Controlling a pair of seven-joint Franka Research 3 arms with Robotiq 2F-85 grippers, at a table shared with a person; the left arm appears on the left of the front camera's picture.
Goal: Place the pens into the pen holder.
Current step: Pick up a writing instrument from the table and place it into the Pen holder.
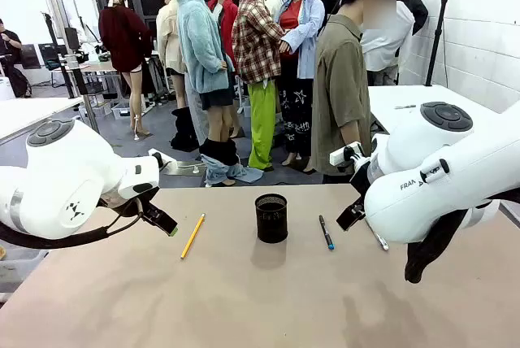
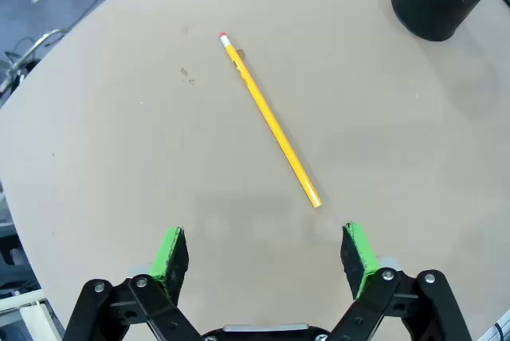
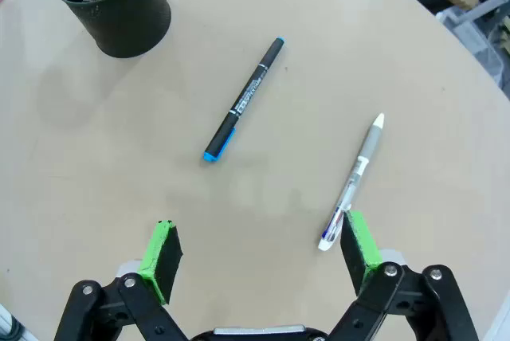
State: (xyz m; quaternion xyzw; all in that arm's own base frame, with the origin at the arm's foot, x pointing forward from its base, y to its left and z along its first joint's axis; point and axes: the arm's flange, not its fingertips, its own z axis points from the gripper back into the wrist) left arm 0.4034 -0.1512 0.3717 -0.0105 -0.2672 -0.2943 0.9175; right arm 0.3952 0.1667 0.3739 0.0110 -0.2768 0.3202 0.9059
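pen holder [image 1: 270, 218] stands upright mid-tabletop [image 1: 244, 299]; yellow pencil [image 2: 269, 120] lies flat to its left, blue-tipped pen [image 3: 242, 100] and silver pen [image 3: 353, 182] to its right; left gripper [image 2: 263, 237] and right gripper [image 3: 259, 229] hover wide open, empty

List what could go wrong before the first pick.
1. Pencil lies flat; left tool, open near it, might roll it rather than grip it.
2. Silver pen ends beside a pad of the right tool; descending may knock it.
3. Holder is small; a tilted pen drop could tip it.
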